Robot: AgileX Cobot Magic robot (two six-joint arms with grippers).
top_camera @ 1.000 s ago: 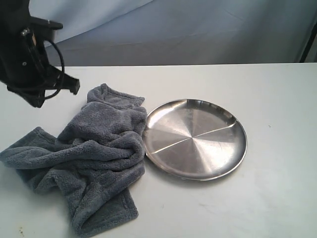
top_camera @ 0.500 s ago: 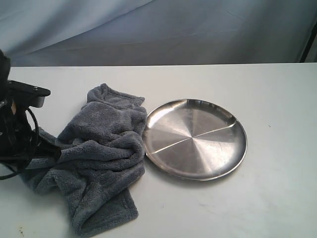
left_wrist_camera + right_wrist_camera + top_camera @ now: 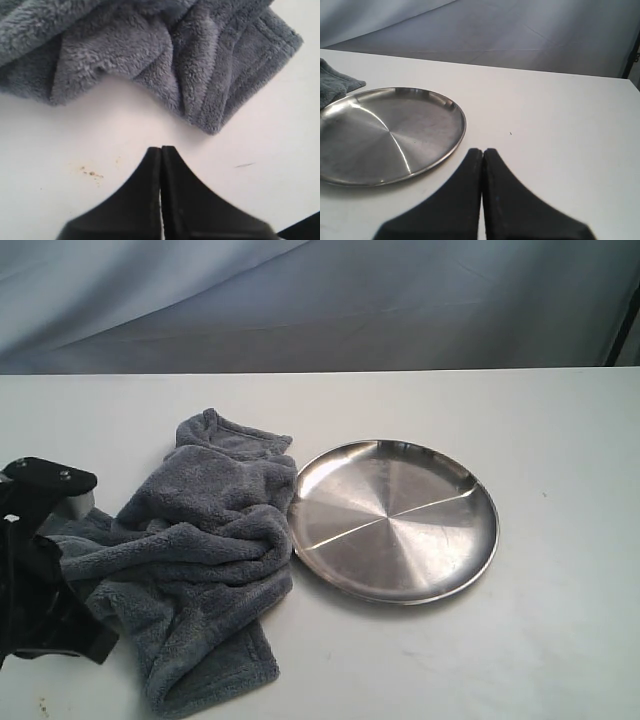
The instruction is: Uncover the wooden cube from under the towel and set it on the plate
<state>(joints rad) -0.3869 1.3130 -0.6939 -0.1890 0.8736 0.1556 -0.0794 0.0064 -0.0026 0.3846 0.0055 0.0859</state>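
On the white table (image 3: 560, 440), a round stainless plate (image 3: 392, 520), brushed face bare and reflective, carrying only streaks of light. Just left of the plate in the exterior view and touching its rim, the dark-grey towel (image 3: 200, 540), heaped in thick folds, stitched hem showing. Wooden cube out of sight in every view; place impossible to tell. Beyond the towel, on the side away from the plate, the left gripper (image 3: 161, 149), low over bare table just short of the towel's hemmed corner, fingers pressed together on nothing. Off the plate's opposite side, well beyond its rim and high above the table, the right gripper (image 3: 482, 150), fingers likewise pressed tight, gripping nothing.
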